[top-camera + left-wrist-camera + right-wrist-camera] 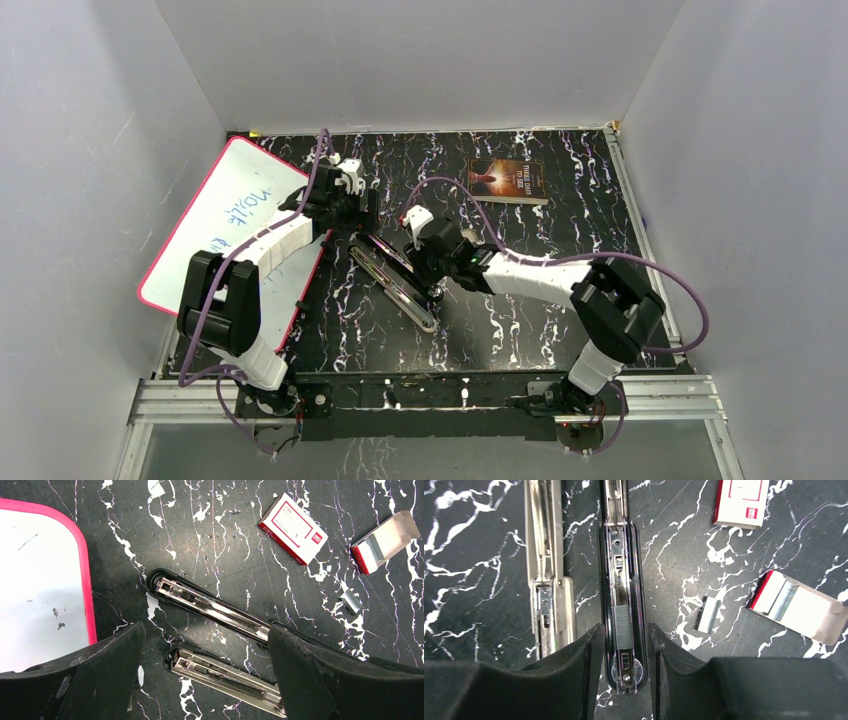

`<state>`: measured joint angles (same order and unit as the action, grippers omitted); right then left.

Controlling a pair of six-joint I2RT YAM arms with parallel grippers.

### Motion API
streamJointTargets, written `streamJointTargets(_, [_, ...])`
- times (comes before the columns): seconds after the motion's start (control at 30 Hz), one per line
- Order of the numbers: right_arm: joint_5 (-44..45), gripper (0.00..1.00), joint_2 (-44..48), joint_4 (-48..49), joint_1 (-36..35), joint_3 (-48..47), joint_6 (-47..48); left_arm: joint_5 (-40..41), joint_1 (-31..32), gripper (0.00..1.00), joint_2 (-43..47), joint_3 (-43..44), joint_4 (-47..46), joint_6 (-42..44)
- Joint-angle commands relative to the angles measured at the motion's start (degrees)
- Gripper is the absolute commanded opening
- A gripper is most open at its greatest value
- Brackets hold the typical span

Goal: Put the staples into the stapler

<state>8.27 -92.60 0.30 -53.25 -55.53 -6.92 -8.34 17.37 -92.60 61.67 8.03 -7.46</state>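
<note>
Jaws: right gripper (pixel 624 630) spread, astride stapler (pixel 620 555) magazine; left gripper (pixel 204 632) spread wide, holding nothing. Staples (pixel 624 617): strip lying in magazine channel. Hazard: on withdrawal, a finger may catch the rail and jolt the strip out.

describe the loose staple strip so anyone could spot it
Find the opened stapler on the black marbled table, then the open red-and-white box beside it. Between them lies the loose staple strip: short, silvery, unlike the strip loaded in the stapler.
</note>
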Motion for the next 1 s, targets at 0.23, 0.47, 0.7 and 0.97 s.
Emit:
streamJointTargets(0.23, [1.5, 0.37, -4.6, 4.9, 0.5, -3.8, -1.5, 0.0, -0.2, 0.91, 0.2, 1.8, 1.0, 0.5])
streamJointTargets(0.47, [2.4, 0.36, -4.9, 6.2, 0.8, -3.3, -2.4, -0.1, -0.2, 0.92, 0.2, 1.8, 1.0, 0.5])
streamJointTargets(0.7, [2.7, 0.35, -6.5, 5.5, 0.9, -4.3, -2.2, -0.1, -0.2, 0.91, 0.1, 1.8, 1.0, 0.5])
streamJointTargets(0.97, [3.6, 0.33, -8.7, 3.0, 0.9, -5.0, -2.0, -0.1, -0.2, 0.91, 0.2, 1.8, 1.0, 0.5])
